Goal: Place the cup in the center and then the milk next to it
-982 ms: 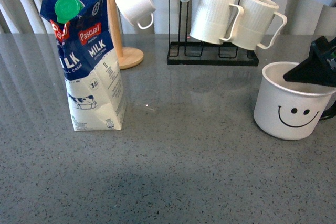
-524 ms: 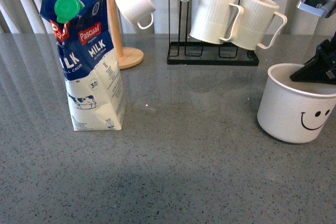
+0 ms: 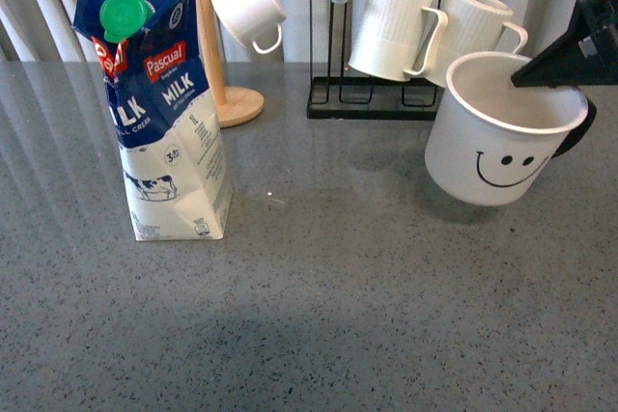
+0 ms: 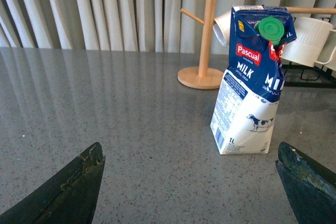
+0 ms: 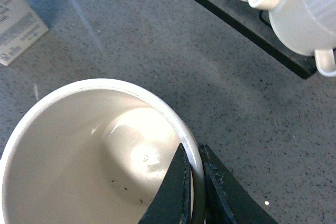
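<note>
Since the table's (image 3: 338, 325) middle is the goal, the milk (image 3: 159, 113) stands upright at its left — its turn comes second — while the cup (image 3: 494, 142) hangs tilted off the surface at right, rim clenched in my right pincer (image 5: 192, 157) for carrying; my left pincer (image 4: 189, 150) gapes, idle.
</note>
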